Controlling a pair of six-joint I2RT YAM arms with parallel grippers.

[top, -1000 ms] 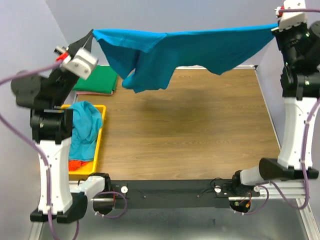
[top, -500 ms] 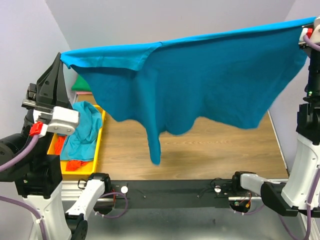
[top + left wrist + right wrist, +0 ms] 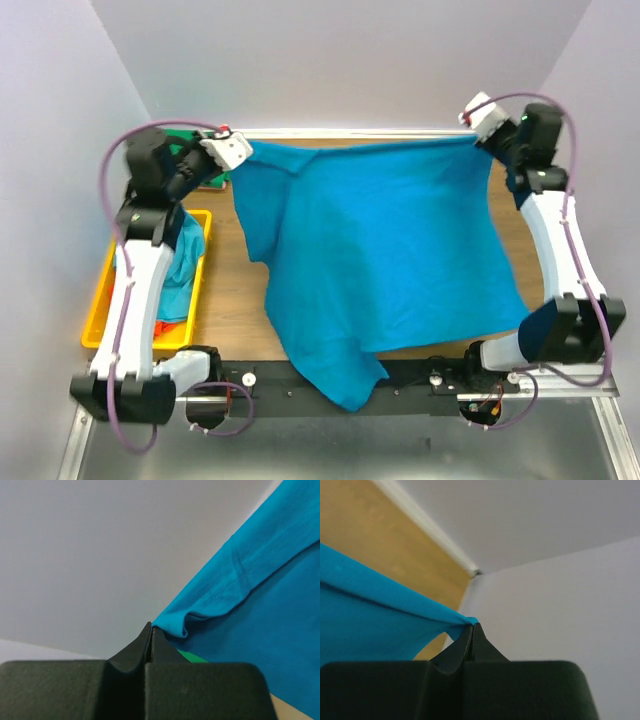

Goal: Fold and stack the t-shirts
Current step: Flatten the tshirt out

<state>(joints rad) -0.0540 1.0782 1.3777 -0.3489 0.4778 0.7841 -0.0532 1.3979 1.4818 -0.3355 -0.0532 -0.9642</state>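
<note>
One teal t-shirt [image 3: 380, 250], still aloft, now swings down over the table [image 3: 235, 290], its near hem swinging toward the near edge. At the far edge, the left gripper [image 3: 151, 630] and right gripper [image 3: 472, 627] stay pinched on its corners, laying it out for folding.

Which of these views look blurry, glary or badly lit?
Top view: even light, no glare; the left arm is blurred near its wrist, while the shirt is crisp. Left wrist view: the shirt's hem stitching is sharp, the fingers a featureless black. Right wrist view: same black fingers, shirt edge clean.
</note>
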